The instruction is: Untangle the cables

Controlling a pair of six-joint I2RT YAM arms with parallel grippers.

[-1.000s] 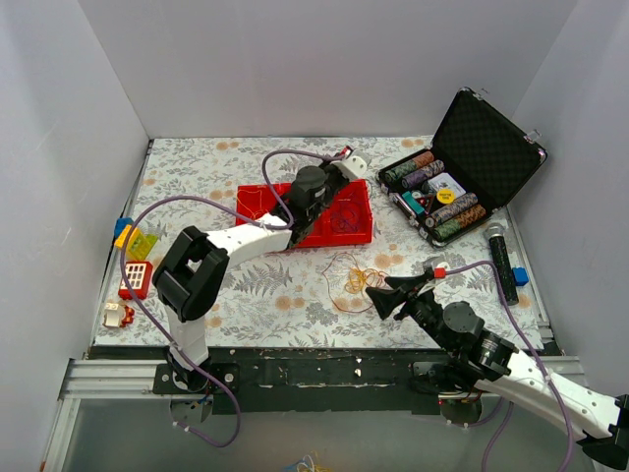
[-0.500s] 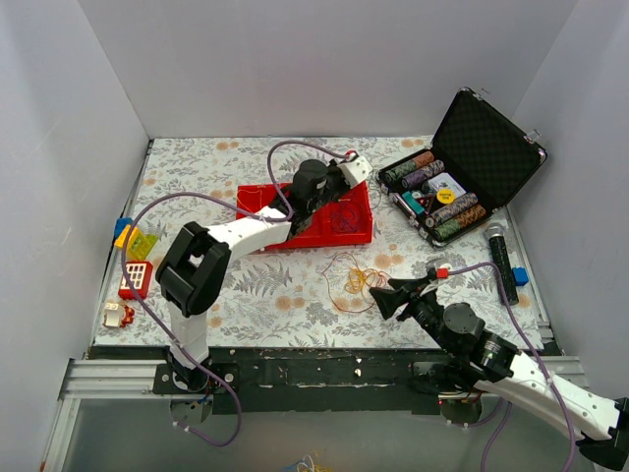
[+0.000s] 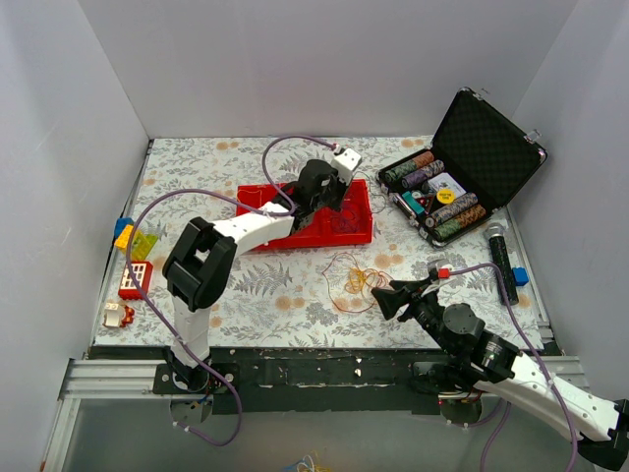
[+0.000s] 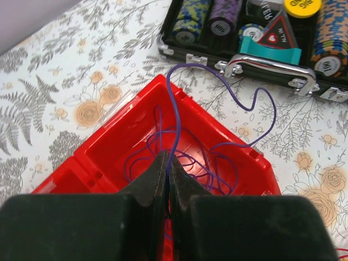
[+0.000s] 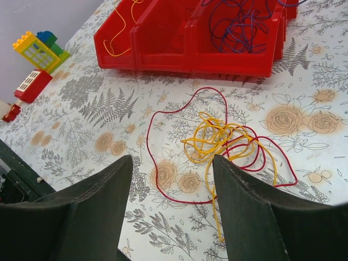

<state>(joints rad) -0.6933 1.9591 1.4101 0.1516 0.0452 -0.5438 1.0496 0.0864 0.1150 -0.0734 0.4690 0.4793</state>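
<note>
A loose tangle of thin cables lies on the flowered table, yellow loops [image 5: 217, 138] crossed by a red strand [image 5: 157, 109], also seen from above as the tangle [image 3: 359, 278]. My right gripper [image 5: 171, 163] hovers open just in front of it, touching nothing; in the top view the right gripper [image 3: 381, 300] points left at the tangle. My left gripper [image 4: 168, 168] is shut on a purple cable [image 4: 174, 103] that rises from a heap of purple loops in the red bin [image 4: 109, 147]. From above, the left gripper [image 3: 332, 197] hangs over the bin's right compartment.
The red bin [image 3: 257, 192] has several compartments; a yellow wire [image 5: 117, 32] lies in one. An open black case of poker chips [image 3: 462, 177] stands at the right, a microphone [image 3: 501, 258] beside it. Toy blocks [image 3: 135, 261] sit at the left edge.
My left gripper has lowered the purple cable toward the bin. The right gripper has barely shifted and its fingers have come slightly closer together.
</note>
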